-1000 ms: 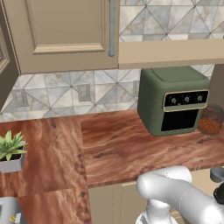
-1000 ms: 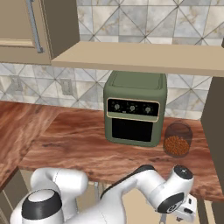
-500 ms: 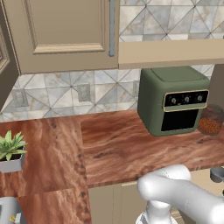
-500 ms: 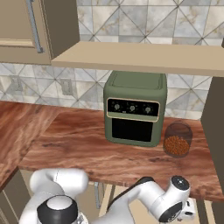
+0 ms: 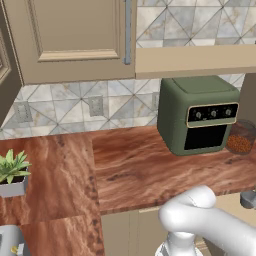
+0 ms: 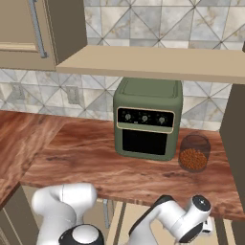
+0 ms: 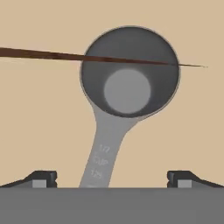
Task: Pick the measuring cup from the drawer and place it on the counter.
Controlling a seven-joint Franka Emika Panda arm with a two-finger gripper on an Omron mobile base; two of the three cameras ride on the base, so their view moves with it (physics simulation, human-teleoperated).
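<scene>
In the hand view the measuring cup (image 7: pixel 130 72) lies flat on the tan drawer floor (image 7: pixel 39 109). It is a grey round bowl, and its long flat handle (image 7: pixel 101 159) runs down toward me. My gripper (image 7: pixel 112 179) is open and hangs over it. Its dark fingertips (image 7: pixel 43 178) stand wide apart on either side of the handle's end, clear of it. A thin dark brown streak crosses the bowl. The reddish-brown counter (image 5: pixel 150 175) lies above my folded white arm (image 6: pixel 182 222), which reaches below its front edge.
A green oven (image 5: pixel 200 115) stands at the back of the counter (image 6: pixel 95 162), with a glass jar of brown contents (image 6: pixel 194 153) to its right. A potted plant (image 5: pixel 12 172) sits at the far left. Wall cabinets and a shelf (image 6: pixel 153 62) hang overhead.
My arm has shifted a little in front of the counter, most visibly in the right base view. Oven, jar and plant are as before.
</scene>
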